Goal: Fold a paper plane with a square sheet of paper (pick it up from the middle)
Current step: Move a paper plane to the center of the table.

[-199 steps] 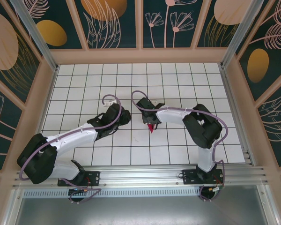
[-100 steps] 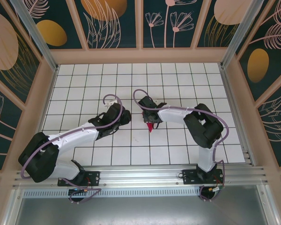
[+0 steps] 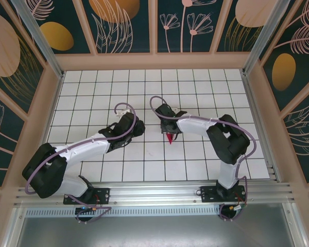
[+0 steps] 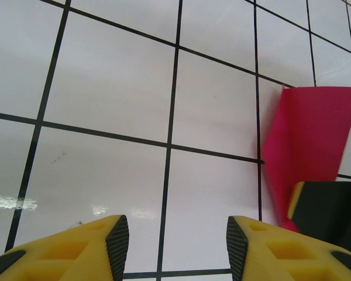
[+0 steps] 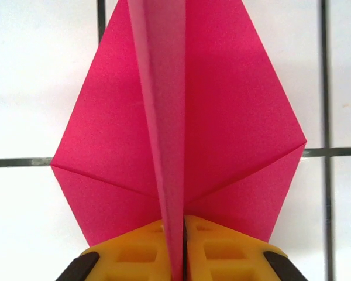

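Right pincer (image 5: pixel 183 243) tight on paper plane (image 5: pixel 228 117) centre crease; left pincer (image 4: pixel 177 237) half-open, empty, over grid table (image 4: pixel 105 76).

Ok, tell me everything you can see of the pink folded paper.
The magenta-pink folded paper is thin, plain and matte, creased into a kite-like shape with diagonal folds meeting a raised centre ridge. The right arm's yellow fingers are shut on that ridge, over the middle of the white gridded table. Whether it touches the table is unclear.
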